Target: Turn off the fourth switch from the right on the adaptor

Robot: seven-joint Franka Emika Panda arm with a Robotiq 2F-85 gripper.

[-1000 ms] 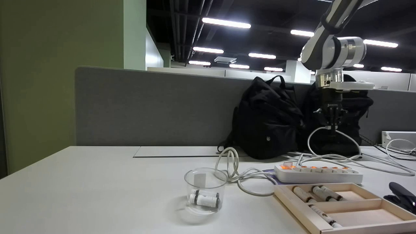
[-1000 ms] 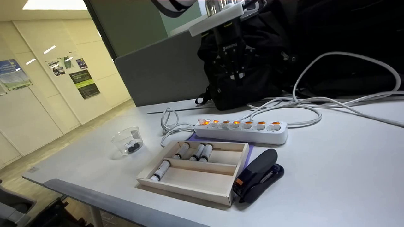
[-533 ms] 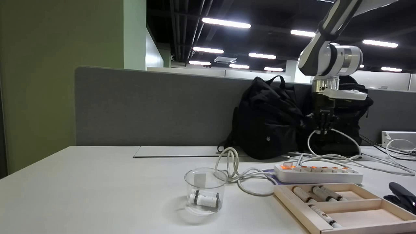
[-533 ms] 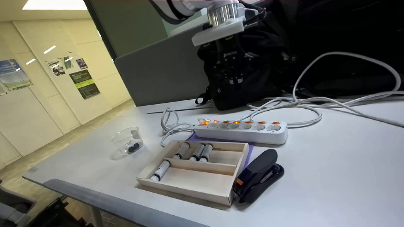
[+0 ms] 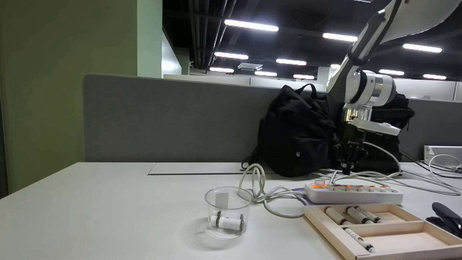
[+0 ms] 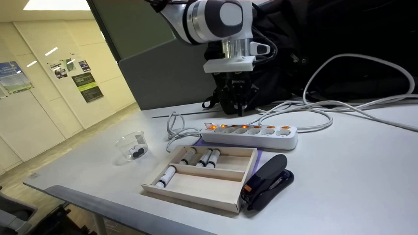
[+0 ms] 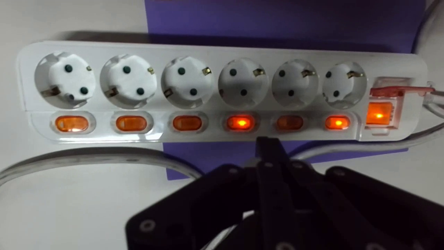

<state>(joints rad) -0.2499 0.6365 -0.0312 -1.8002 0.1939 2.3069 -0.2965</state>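
The adaptor is a long white power strip on the table, in both exterior views and across the top of the wrist view. Its orange switches sit in one row. In the wrist view a lit switch, fourth from either end, lies just left of my fingertips. An unlit switch lies just right of them. Another small switch and the large end switch glow. My gripper is shut and empty, pointing down. In an exterior view its tips hang above the strip's far side.
A wooden tray with several small vials stands in front of the strip, beside a black stapler. A clear cup holds vials. White cords loop around the strip. Black backpacks stand behind.
My gripper has come down a long way toward the strip, drifting left in an exterior view. Its fingers stay shut. The strip, its lights and the other objects look the same.
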